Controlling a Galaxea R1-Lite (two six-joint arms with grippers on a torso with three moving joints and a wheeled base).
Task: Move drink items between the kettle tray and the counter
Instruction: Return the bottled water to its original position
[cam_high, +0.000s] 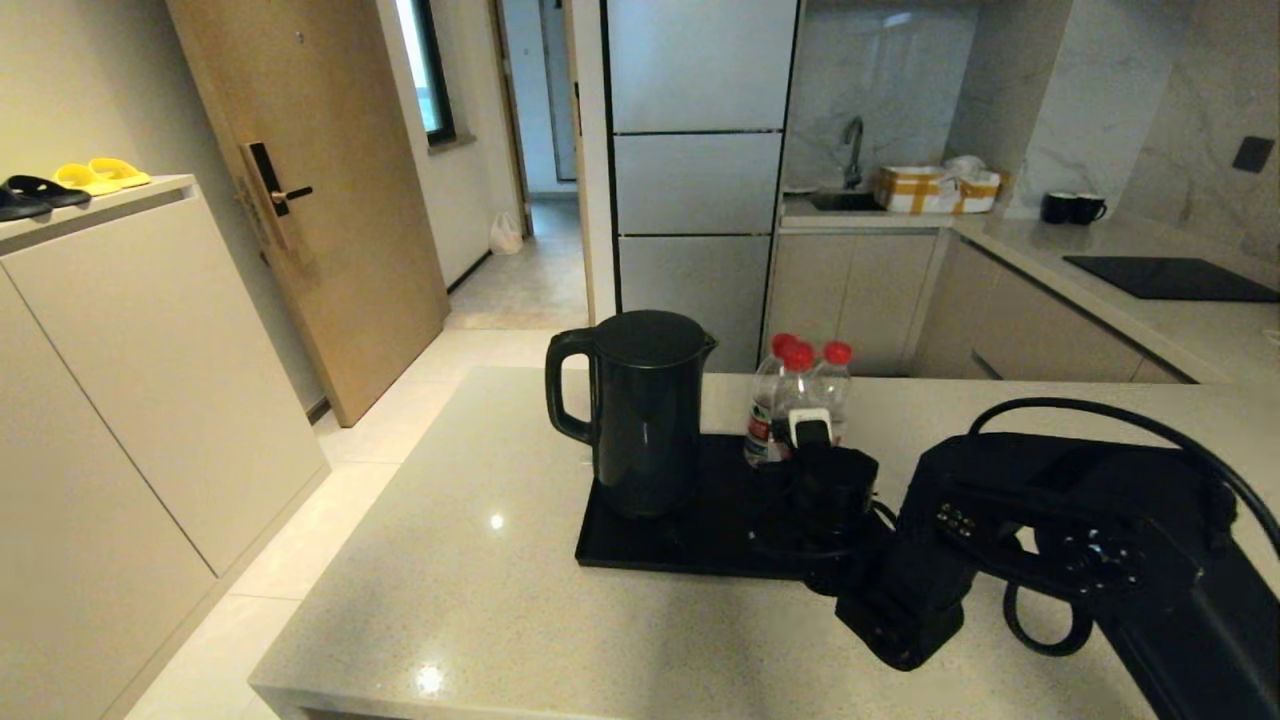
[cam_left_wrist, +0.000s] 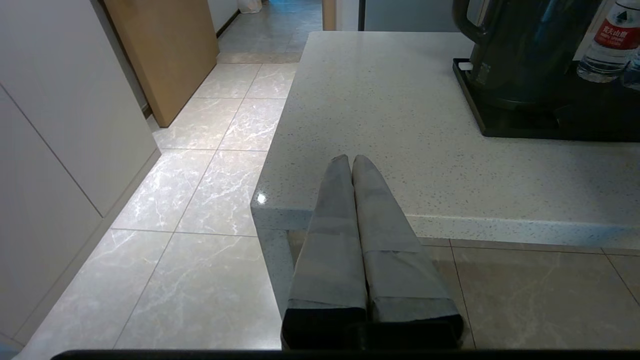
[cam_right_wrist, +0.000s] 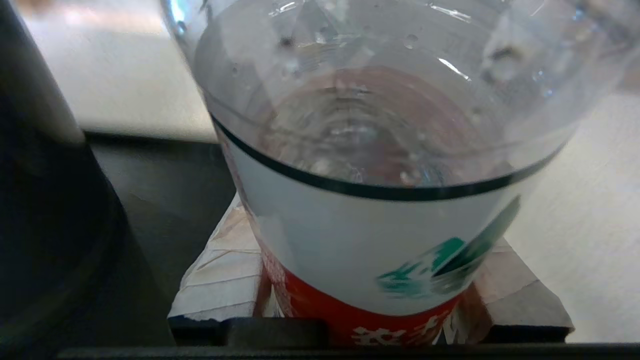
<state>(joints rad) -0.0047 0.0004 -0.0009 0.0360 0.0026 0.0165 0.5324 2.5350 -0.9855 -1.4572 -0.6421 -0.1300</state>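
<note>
A water bottle (cam_right_wrist: 380, 200) stands at the kettle tray's (cam_high: 640, 545) three o'clock side, beside the kettle (cam_high: 640, 410), pinched between the right gripper's (cam_high: 812, 432) fingers. Lift straight up before swinging out toward the counter (cam_high: 480, 600), sparing neighbouring bottles. The left gripper (cam_left_wrist: 352, 165) hangs pressed together off the counter's edge.

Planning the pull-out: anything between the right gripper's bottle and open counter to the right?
Nothing visible. The right gripper jaws straddle the clear red-capped water bottle; the beige speckled counter right of it looks bare; the matte black kettle stands left.
</note>
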